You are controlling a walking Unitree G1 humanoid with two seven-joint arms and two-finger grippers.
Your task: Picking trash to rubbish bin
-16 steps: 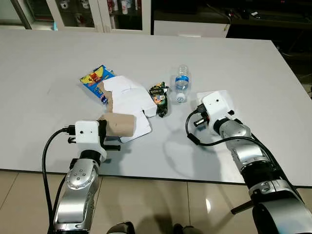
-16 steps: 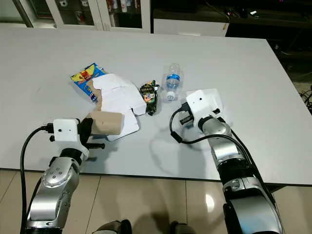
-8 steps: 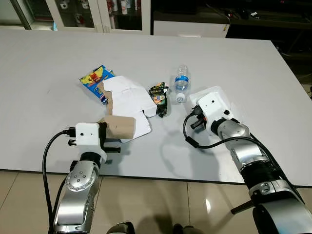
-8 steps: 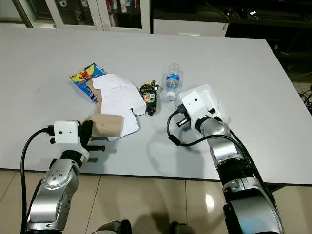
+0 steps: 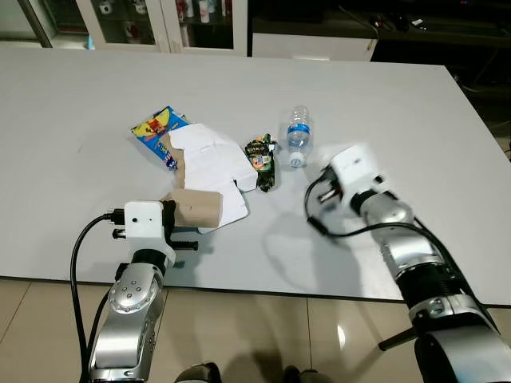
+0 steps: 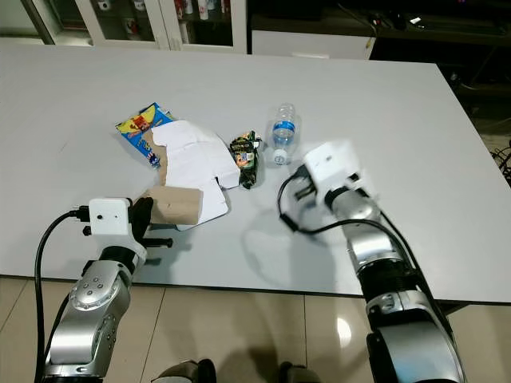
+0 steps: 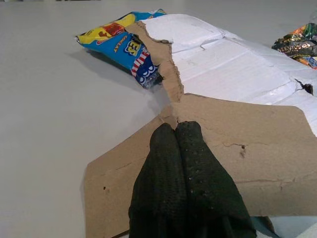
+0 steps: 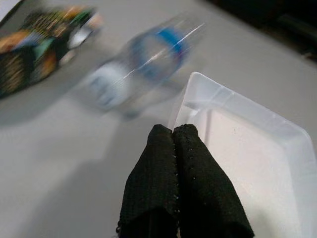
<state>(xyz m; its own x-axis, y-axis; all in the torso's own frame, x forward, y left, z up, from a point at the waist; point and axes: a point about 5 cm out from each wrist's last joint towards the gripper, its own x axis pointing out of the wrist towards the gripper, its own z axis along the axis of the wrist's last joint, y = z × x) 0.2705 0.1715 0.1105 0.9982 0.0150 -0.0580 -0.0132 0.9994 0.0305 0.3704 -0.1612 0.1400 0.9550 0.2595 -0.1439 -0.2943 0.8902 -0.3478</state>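
Left eye view shows a big grey tabletop [image 5: 399, 104] with trash. Torn cardboard [image 7: 237, 144] lies near the front edge; the left tool [image 7: 176, 130] is pinched shut on it. The right tool [image 8: 172, 133], closed on the rim, holds a clear plastic tray [image 8: 247, 163] beside a small bottle [image 5: 297, 136].

Table [image 5: 96, 96] is plain light grey; torn cardboard [image 7: 237, 144] is brown with a white face; snack bag [image 5: 156, 128] is blue, yellow and red. Bottle [image 5: 297, 136] is clear with a blue label; crumpled wrapper [image 5: 261, 155] is black-green with orange bits.
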